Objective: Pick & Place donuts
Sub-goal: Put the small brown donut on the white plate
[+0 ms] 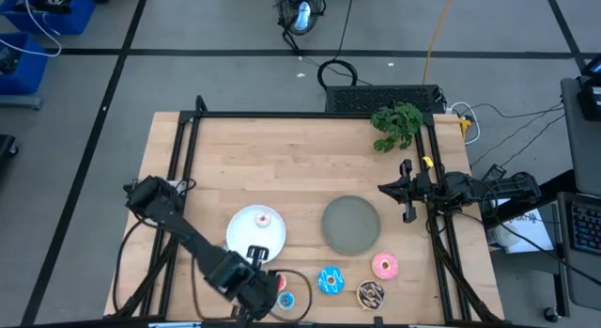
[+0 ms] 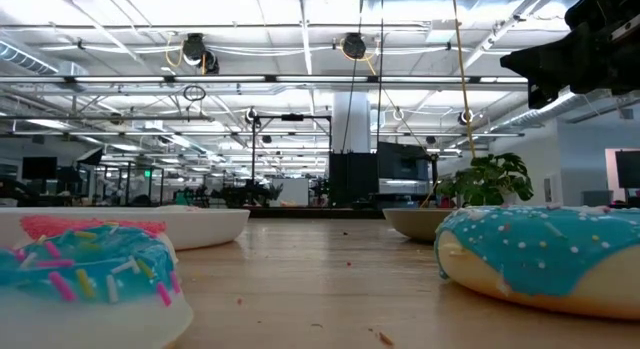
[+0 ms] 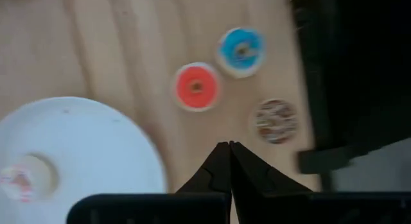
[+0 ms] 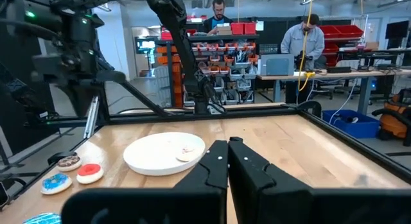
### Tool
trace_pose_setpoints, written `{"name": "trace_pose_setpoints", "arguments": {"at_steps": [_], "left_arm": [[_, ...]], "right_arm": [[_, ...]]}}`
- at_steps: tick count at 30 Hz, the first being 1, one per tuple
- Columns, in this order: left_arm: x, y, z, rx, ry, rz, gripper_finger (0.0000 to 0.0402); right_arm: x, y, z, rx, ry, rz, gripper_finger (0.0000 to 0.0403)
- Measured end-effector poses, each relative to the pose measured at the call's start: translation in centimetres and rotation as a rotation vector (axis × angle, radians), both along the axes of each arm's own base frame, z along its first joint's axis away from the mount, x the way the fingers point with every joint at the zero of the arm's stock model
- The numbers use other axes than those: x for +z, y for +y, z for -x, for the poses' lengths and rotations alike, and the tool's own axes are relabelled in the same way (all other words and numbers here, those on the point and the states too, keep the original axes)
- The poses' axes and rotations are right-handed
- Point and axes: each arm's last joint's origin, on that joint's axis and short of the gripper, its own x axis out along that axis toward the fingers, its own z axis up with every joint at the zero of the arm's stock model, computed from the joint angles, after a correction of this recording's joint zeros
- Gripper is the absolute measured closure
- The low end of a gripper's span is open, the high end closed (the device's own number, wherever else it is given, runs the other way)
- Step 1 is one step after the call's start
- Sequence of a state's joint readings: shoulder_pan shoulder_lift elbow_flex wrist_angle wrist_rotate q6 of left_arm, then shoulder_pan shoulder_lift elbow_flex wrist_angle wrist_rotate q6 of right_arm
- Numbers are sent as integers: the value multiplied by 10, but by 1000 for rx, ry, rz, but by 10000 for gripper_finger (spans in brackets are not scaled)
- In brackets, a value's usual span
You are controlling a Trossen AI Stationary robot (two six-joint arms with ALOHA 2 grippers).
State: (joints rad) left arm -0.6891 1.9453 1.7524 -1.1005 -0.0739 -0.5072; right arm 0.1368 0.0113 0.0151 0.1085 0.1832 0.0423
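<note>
Donuts spread along the near edge of the pale wooden counter

A tiny whitish-pink ring lies on the round white plate; red, blue and brown tiny rings sit beside it, below the empty, fully closed left hand. Larger blue, brown sprinkled and pink rings lie near the round grey plate. The right hand waits closed, empty, at the counter's right edge.

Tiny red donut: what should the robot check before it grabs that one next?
1. Left gripper ready to grab: not ok, its fingers are shut.
2. Tiny red toy ring donut lying free on the wooden table: ok.
3. Tiny blue donut and tiny brown sprinkled donut not touching it: ok.
4. Round white plate has bare room: ok, only one tiny whitish-pink donut lies on it.
5. Right gripper out of the way: ok, at the table's right edge.
</note>
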Motion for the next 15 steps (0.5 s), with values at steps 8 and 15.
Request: {"name": "trace_pose_setpoints", "arguments": {"at_steps": [8, 15], "left_arm": [[-14, -47, -14, 0, 74, 24, 399], [-25, -63, -26, -30, 140, -4, 399]], "right_arm": [[0, 0, 0, 6, 1, -24, 403], [-1, 0, 0, 6, 5, -24, 403]]}}
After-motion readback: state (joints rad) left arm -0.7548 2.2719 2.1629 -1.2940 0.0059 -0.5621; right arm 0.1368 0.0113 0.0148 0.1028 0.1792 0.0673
